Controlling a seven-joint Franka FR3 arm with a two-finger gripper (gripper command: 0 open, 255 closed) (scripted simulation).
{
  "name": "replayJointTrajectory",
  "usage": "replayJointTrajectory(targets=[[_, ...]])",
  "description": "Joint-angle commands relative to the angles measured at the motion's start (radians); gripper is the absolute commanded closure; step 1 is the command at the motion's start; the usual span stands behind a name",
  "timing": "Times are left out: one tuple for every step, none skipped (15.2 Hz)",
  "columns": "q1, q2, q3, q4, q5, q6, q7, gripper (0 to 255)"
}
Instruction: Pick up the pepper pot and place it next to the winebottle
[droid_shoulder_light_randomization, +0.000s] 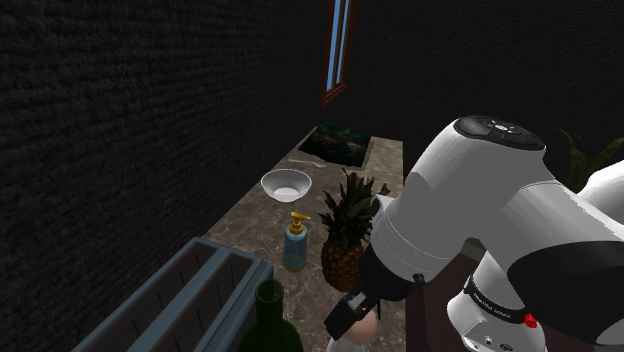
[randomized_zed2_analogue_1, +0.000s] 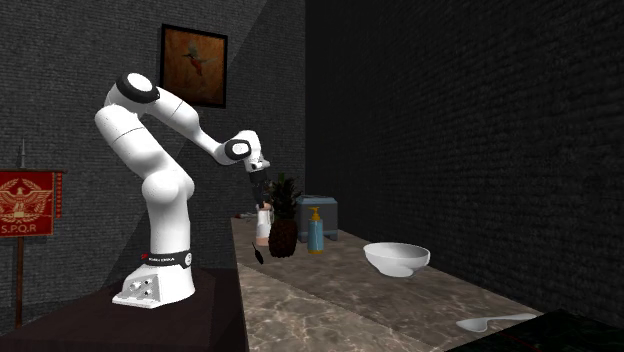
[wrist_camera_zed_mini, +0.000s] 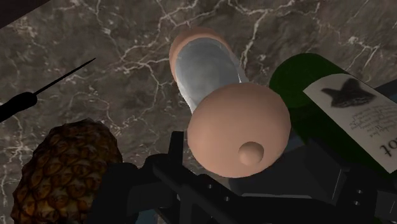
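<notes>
– Checking with you: where does the pepper pot (wrist_camera_zed_mini: 224, 108) sit?

– It stands on the worktop, with the tool (droid_shoulder_light_randomization: 348, 320) right by its rounded pinkish cap. The glassy grey body slants away from the tool toward the marbled worktop (wrist_camera_zed_mini: 127, 38).

– And the wine bottle (wrist_camera_zed_mini: 331, 108)?

– It is dark green with a white label and stands just beside the pot. In the shoulder view you see it at the near edge, just left of the tool, with a blue-grey crate (droid_shoulder_light_randomization: 180, 295) further left.

– What else lies around you?

– A pineapple (wrist_camera_zed_mini: 63, 168) stands near the pot on the side away from the bottle, and a thin black spike (wrist_camera_zed_mini: 38, 95) lies on the worktop past it. In the shoulder view, a blue soap dispenser (droid_shoulder_light_randomization: 295, 245) with a yellow pump stands just left of the pineapple. A white bowl (droid_shoulder_light_randomization: 285, 184) sits farther off, and a white spoon (droid_shoulder_light_randomization: 310, 160) lies farther again.
</notes>
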Motion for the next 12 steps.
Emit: replayJointTrajectory(targets=[[0.000,0.000,0.000,0.000,0.000,0.000,0.000,0],[0.000,0.000,0.000,0.000,0.000,0.000,0.000,0],[0.000,0.000,0.000,0.000,0.000,0.000,0.000,0],[0.013,-0.029,-0.023,0.013,-0.003,-0.044,-0.002,0],[0.024,-0.055,-0.044,0.028,-0.007,-0.086,-0.003,0],[0.033,-0.080,-0.065,0.045,-0.012,-0.128,-0.003,0],[0.039,-0.097,-0.080,0.058,-0.017,-0.160,-0.003,0],[0.039,-0.097,-0.080,0.058,-0.017,-0.160,-0.003,0],[0.039,-0.097,-0.080,0.058,-0.017,-0.160,-0.003,0],[0.039,-0.097,-0.080,0.058,-0.017,-0.160,-0.003,0],[0.039,-0.097,-0.080,0.058,-0.017,-0.160,-0.003,0],[0.039,-0.097,-0.080,0.058,-0.017,-0.160,-0.003,0]])
